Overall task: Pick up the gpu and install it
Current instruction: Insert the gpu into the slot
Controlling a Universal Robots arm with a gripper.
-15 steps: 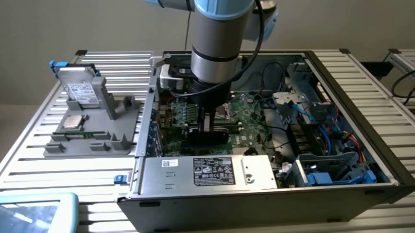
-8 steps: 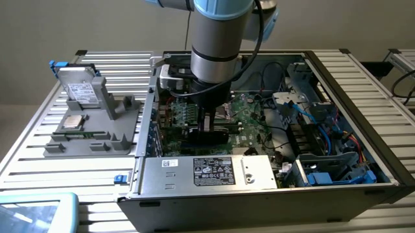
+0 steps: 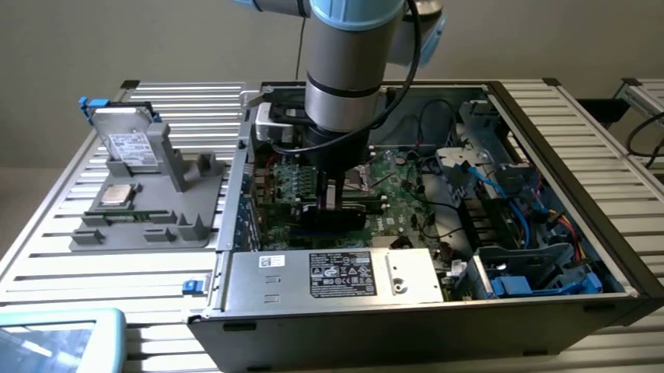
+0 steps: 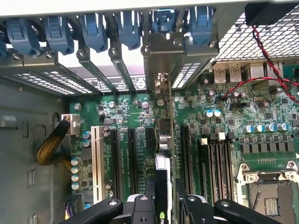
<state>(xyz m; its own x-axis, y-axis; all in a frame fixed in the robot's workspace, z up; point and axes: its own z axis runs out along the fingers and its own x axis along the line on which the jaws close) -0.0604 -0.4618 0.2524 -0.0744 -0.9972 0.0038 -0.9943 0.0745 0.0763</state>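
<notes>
The gpu (image 4: 163,140) stands on edge between my fingers, a thin card seen edge-on. Its silvery bracket end reaches toward the rear slot openings of the computer case (image 3: 539,256). My gripper (image 4: 164,186) is shut on the gpu, one black finger (image 4: 150,186) on each face. The card hangs over the black expansion slots of the green motherboard (image 4: 224,140); whether it touches a slot is hidden. In the exterior view my gripper (image 3: 332,198) reaches down into the open case, with the gpu (image 3: 334,219) showing as a dark block just below it.
Blue retention clips (image 4: 93,30) line the rear slot row. A white slot (image 4: 96,163), a yellow cable bundle (image 4: 51,144) and the CPU socket (image 4: 266,196) flank the card. A grey stand (image 3: 145,210) holding a hard drive (image 3: 133,148) sits at the exterior view's left. The power supply (image 3: 332,273) lies in front.
</notes>
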